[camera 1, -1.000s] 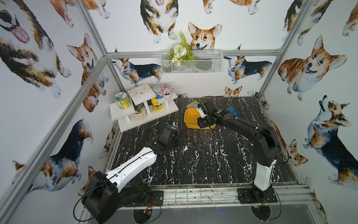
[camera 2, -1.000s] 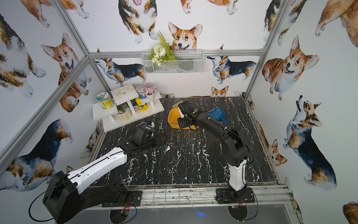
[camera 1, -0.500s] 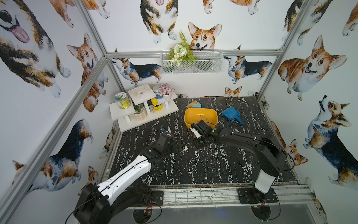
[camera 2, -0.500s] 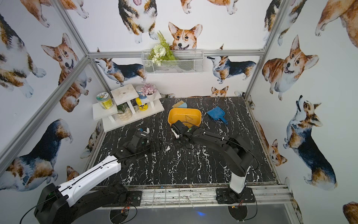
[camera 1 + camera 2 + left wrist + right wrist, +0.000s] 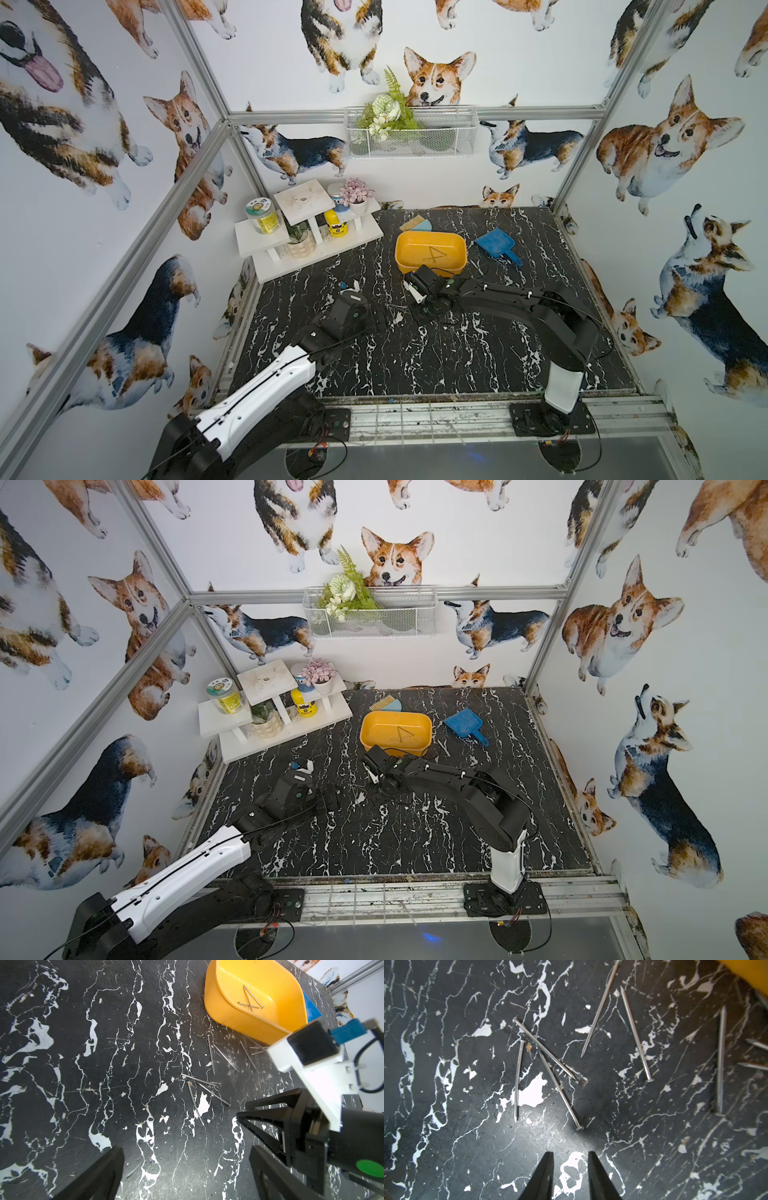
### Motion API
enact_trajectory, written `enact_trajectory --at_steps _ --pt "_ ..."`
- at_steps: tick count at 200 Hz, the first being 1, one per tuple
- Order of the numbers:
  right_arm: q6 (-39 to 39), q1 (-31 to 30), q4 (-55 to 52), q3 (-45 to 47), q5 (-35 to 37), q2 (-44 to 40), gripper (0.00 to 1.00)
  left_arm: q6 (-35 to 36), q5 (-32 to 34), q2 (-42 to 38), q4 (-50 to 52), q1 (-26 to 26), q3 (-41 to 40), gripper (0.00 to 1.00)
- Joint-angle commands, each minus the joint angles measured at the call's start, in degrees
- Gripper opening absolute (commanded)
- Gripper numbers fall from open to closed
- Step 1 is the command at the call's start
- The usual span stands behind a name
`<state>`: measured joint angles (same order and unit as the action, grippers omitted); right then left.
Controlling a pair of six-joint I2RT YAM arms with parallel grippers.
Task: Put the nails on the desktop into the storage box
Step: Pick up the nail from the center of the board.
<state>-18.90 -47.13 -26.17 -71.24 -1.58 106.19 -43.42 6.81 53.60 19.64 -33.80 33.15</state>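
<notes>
nails [image 5: 559,1091] lie flat on the worktop [image 5: 446,1147], so the right jaws (narrowly parted, empty; left jaws wide open) should straddle one crosswise.

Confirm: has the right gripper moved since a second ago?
Yes: the right gripper drew back from over the storage box toward the robot's base, now above nails on the desktop.

No text can be read; labels on the jar [image 5: 261,216] and yellow bottle [image 5: 335,224] are too small.
</notes>
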Motion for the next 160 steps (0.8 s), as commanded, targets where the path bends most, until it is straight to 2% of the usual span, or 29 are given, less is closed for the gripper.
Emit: enact_trajectory --at_steps 1,84,160 --pt "-0.09 -0.06 0.86 -0.61 0.26 0.69 0.33 0.09 0.4 -0.27 0.25 0.1 -0.18 1.0" --pt "0.61 -0.06 0.69 -2.04 1.06 4.04 0.32 0.09 -0.04 0.7 -0.83 0.05 0.16 1.0" --pt "0.87 -0.06 -0.15 -4.16 2.53 6.75 0.28 0.09 0.05 0.89 -1.01 0.05 0.13 1.0"
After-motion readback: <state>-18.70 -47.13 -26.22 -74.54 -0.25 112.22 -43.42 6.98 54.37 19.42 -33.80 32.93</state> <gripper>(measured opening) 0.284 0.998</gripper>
